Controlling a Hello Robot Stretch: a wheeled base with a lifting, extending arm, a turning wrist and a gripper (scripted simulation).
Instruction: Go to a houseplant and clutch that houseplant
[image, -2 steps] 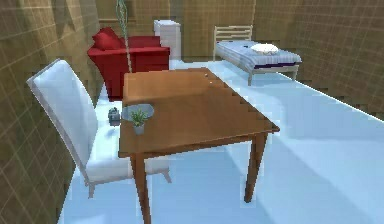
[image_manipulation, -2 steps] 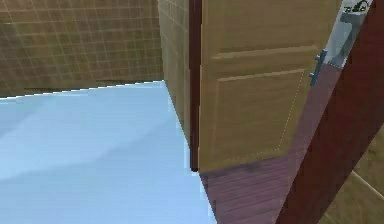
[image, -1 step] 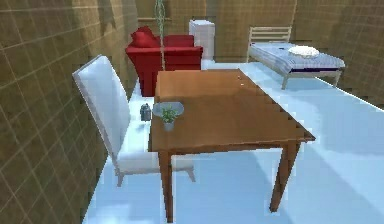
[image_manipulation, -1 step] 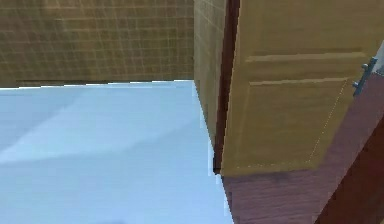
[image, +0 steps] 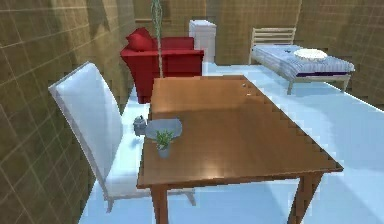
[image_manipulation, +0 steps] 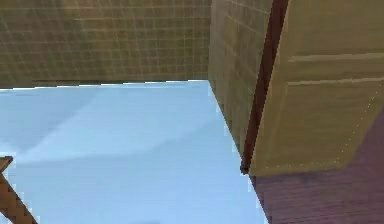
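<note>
At the forward view's left edge, a tan tiled wall (image: 35, 60) runs back into the room. A white chair (image: 92, 112) stands just right of it, against the left side of a brown wooden tabletop (image: 245, 115).

The houseplant (image: 163, 141), a small green plant in a pale pot, stands upright on the tabletop near its left edge, toward the near corner. A small grey thing (image: 140, 125) sits just beside it at the same edge; its kind cannot be made out.

Beyond the tabletop's far left corner stands a red armchair (image: 160, 58), with a thin upright pole (image: 157, 25) rising in front of it. Right of the armchair is a white cabinet (image: 203, 40). Farther right, a wooden bed (image: 300, 65) with a white pillow (image: 311, 53) stands on the pale blue floor (image: 345, 120).

On the arm side view, a brown wooden corner (image_manipulation: 8, 190) enters at the lower left. Pale floor spreads to a tiled wall (image_manipulation: 100, 40). At the right stand a dark door frame (image_manipulation: 262, 90) and a light wooden door (image_manipulation: 330, 90), with dark red flooring (image_manipulation: 320, 200) below.

The state of the hand cannot be told.
</note>
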